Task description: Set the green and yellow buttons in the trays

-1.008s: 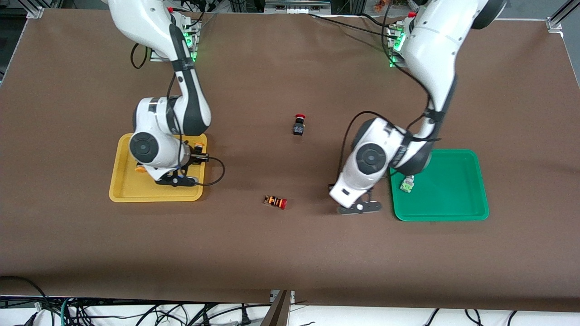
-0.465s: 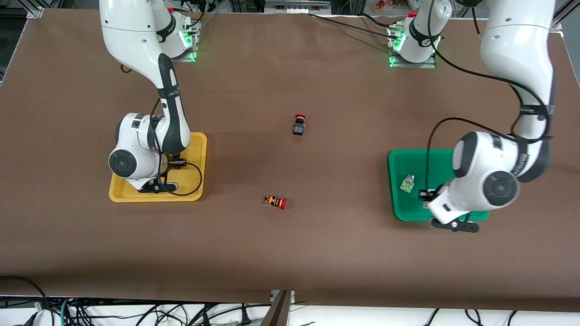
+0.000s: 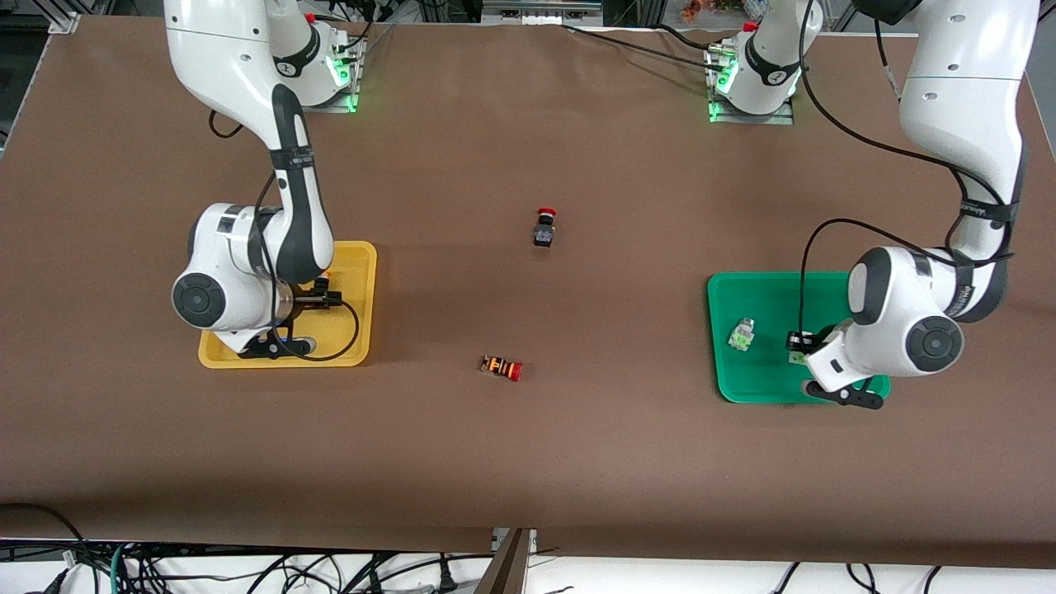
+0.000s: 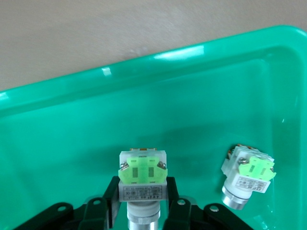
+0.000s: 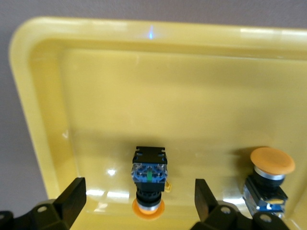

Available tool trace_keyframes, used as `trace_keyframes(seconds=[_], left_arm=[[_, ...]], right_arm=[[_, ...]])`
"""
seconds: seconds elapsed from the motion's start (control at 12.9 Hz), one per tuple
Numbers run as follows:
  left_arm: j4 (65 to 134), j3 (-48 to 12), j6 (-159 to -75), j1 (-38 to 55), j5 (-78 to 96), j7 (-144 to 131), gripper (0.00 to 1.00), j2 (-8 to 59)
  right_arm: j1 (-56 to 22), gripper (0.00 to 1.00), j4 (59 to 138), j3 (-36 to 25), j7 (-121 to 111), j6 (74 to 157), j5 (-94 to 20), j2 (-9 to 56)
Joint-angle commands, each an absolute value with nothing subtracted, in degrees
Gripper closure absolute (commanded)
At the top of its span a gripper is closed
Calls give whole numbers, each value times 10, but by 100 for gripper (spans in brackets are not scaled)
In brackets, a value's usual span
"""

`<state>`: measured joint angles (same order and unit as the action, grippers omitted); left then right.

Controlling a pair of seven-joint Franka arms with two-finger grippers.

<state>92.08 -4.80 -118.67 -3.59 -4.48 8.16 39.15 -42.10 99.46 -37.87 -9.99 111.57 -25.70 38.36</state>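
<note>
Left gripper (image 4: 142, 213) clamped on a green button (image 4: 142, 178) over the green tray (image 3: 825, 285), near its middle; second green button (image 3: 742, 335) inside. Lower, then release, clear of it. Right gripper (image 5: 139, 203) spread wide over the yellow tray (image 3: 359, 272), both yellow buttons (image 5: 149, 179) in.

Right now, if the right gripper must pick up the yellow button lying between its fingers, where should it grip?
Grip the yellow button on its square black body, coming straight down with the open right gripper over the yellow tray. Its flat sides face the fingers; the round cap would likely slip. The left gripper holds a green button over the green tray.
</note>
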Motion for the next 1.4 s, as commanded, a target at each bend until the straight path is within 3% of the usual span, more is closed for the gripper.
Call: trace_keyframes(seconds=[0.0, 0.16, 0.39, 0.47, 0.78, 0.85, 1.09, 1.32], left_arm=[[933, -51, -1192, -34, -53, 79, 0, 370], [925, -54, -1191, -28, -53, 78, 0, 354], [905, -60, -1167, -25, -54, 79, 0, 292], [889, -63, -1138, -19, -54, 79, 0, 268], [775, -62, -976, -16, -44, 77, 0, 229], [779, -61, -963, -15, -43, 76, 0, 195], [912, -55, -963, -9, -43, 46, 0, 44], [990, -53, -964, -7, -31, -18, 0, -28]], right_arm=[[-396, 0, 981, -360, -103, 1100, -251, 380], [-305, 0, 976, -259, -99, 1105, -196, 349], [-128, 0, 977, -53, -35, 1104, -46, 298], [-107, 0, 982, -26, -21, 1099, -17, 279], [-89, 0, 985, -18, -23, 986, -8, 143], [-87, 0, 986, -18, -23, 961, -6, 110], [-78, 0, 966, -11, -26, 893, 32, 30], [-67, 0, 943, 0, -26, 870, 42, -16]])
